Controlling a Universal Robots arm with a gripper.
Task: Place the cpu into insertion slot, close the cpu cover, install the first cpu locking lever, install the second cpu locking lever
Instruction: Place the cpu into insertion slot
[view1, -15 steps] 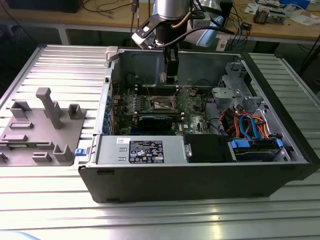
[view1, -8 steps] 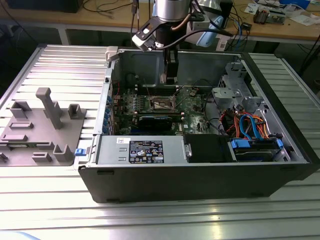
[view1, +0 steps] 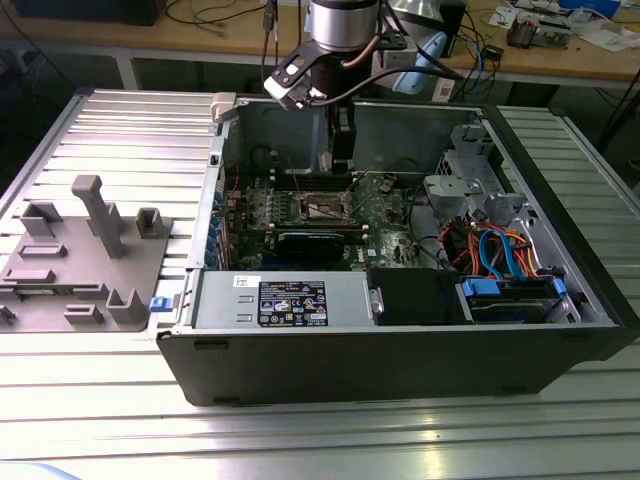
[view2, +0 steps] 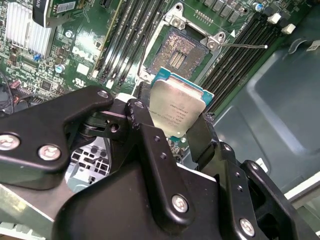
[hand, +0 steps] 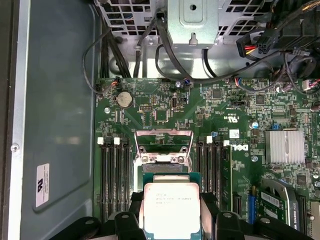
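Note:
In both wrist views my gripper (view2: 171, 124) (hand: 171, 212) is shut on the cpu (view2: 179, 106) (hand: 171, 206), a flat square chip with a silvery top and a green edge, held by two opposite sides between black fingers (view2: 141, 120). The cpu hangs just above the green board, close to the insertion slot (view2: 177, 52), whose dark bed of contacts lies uncovered. The cpu cover (hand: 163, 144), a silvery frame, stands tipped up beside the slot. A thin locking lever (view2: 245, 46) sticks out sideways. In the exterior view the gripper (view1: 340, 160) reaches down into the open case over the slot (view1: 327, 206).
Long black memory slots (hand: 112, 180) flank the socket on both sides. A finned heat sink (hand: 286, 146), black cables (hand: 165, 55) and a drive cage (view1: 478, 190) crowd the case. A grey fixture (view1: 85, 250) stands on the ribbed table at the exterior view's left.

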